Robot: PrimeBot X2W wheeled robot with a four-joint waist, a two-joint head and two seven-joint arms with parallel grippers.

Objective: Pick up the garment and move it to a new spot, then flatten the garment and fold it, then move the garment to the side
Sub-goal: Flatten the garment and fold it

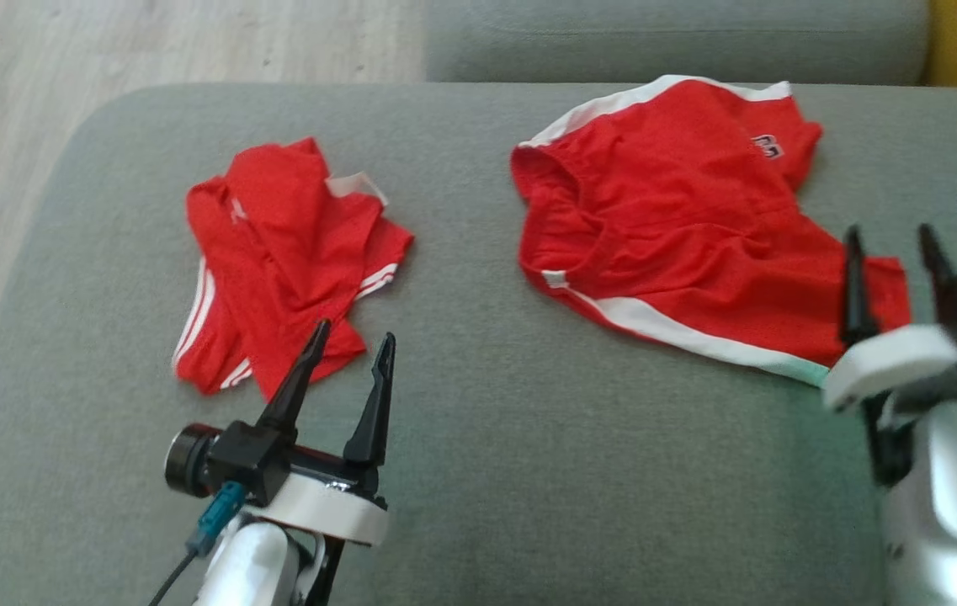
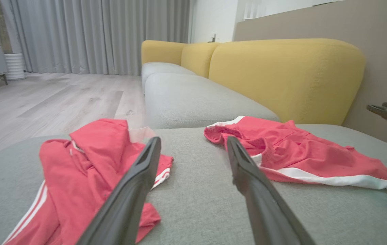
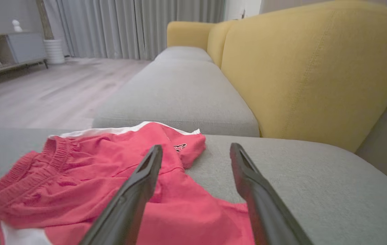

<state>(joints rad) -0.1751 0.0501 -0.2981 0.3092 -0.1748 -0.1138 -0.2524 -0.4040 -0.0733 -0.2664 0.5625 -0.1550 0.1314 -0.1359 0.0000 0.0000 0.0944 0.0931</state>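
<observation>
Since the left fingers (image 1: pixel 297 387) and the right fingers (image 1: pixel 855 286) both stand apart with nothing between them, I judge that the pick-up is not yet begun. Nearest to the robot is the bare grey cushion (image 1: pixel 478 438). A little further, the left fingers point at the near edge of a crumpled garment (image 1: pixel 293 244), red with white stripes, which lies in a heap on the left part of the cushion. The right fingers, somewhat blurred, hang over the near right corner of the red shorts (image 1: pixel 672 227). These lie more or less spread on the right part, waistband to the left, well apart from the heap. Which of the two is the task's garment I cannot tell for sure.

To do the step well, I would lower the fingers until one tip presses into a fold. I would close them on a hem or on the waistband, not on the flat middle, so that the cloth hangs free when it is lifted. The lift should be high enough that the trailing end does not drag the other piece.

Beyond lie a second cushion (image 1: pixel 672 42), the floor (image 1: pixel 7 126) to the left and a yellow backrest (image 2: pixel 281 78).
</observation>
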